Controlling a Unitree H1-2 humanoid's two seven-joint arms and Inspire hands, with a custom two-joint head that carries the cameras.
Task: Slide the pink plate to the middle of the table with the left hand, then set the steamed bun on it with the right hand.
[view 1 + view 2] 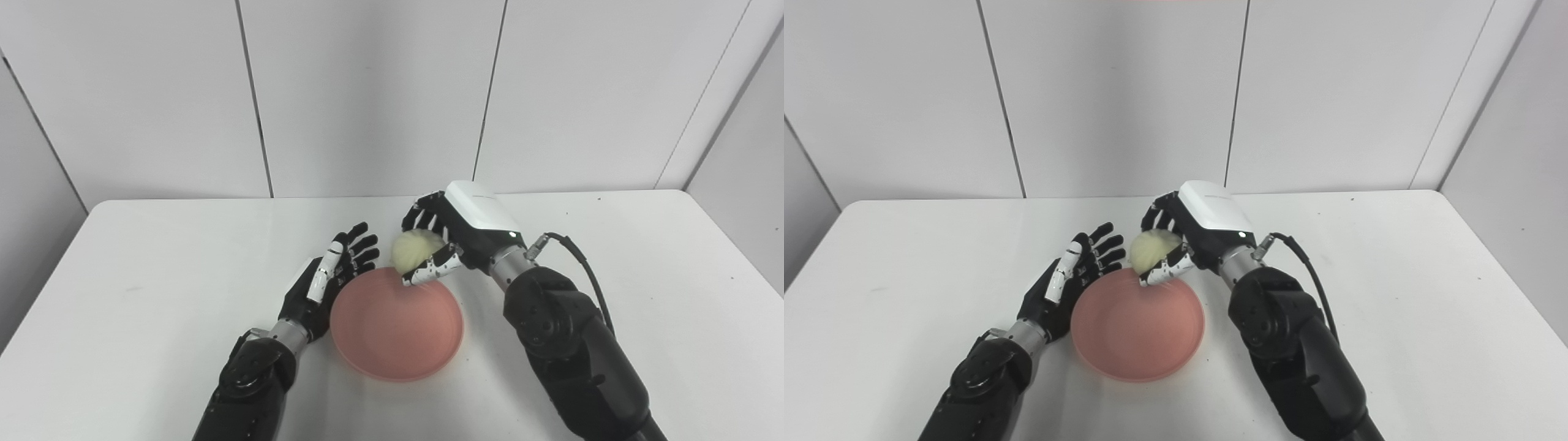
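The right hand [456, 236] is gripping the steamed bun [415, 250] between fingers and thumb, holding it over the far rim of the pink plate [397, 327], which is sitting near the middle of the white table [153, 257]. The left hand [331, 275] is resting just beside the plate's left edge, fingers spread and holding nothing. The bun is looking soft and light, likely easy to dent, so a gentle wrap round its sides is probably suiting it best

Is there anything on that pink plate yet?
The pink plate looks bare inside. The right hand holds the steamed bun over its far rim; whether the bun touches the rim is hidden. The open left hand stands beside the plate.
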